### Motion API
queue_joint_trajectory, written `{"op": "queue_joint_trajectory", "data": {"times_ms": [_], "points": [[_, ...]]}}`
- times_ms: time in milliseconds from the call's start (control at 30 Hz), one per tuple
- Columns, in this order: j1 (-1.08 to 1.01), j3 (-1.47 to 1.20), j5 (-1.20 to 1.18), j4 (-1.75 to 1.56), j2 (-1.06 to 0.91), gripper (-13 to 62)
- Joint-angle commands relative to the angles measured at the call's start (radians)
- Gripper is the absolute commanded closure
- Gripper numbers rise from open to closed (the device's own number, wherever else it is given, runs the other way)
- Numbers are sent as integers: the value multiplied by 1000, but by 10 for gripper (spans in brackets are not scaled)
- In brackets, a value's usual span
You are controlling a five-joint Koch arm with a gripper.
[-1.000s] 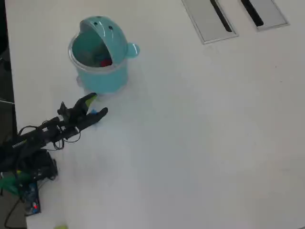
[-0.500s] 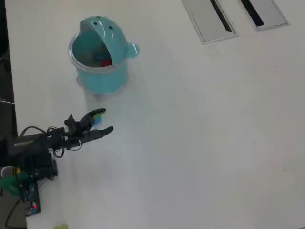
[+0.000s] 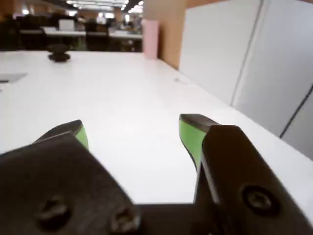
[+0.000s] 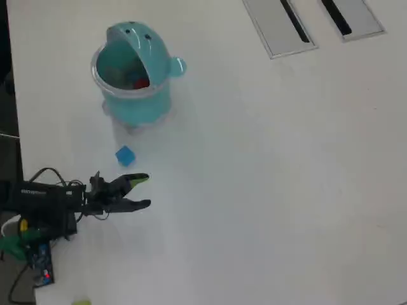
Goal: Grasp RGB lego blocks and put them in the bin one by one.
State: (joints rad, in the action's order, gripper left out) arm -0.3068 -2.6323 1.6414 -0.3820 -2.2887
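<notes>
1. From overhead I see my gripper [image 4: 145, 190] low over the white counter [image 4: 267, 178], its jaws spread apart with nothing between them.
2. The wrist view agrees: the green-padded fingers [image 3: 188, 134] stand wide, and only bare counter shows in the gap.
3. The blue lego block [image 4: 124, 155] lies on the counter between the gripper and the bin [image 4: 135, 101], clear of both.
4. Something red [image 4: 141, 82] sits inside the bin.

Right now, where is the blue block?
In the overhead view the blue block lies on the table, just below the bin and above the open claw, touching neither.
</notes>
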Motion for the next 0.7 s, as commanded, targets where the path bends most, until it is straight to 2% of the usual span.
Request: {"op": "queue_joint_trajectory", "data": {"times_ms": [0, 400, 667], "points": [[-41, 21, 34, -144, -60, 143], [-259, -132, 38, -242, -60, 149], [-334, -250, 106, -288, -63, 149]]}}
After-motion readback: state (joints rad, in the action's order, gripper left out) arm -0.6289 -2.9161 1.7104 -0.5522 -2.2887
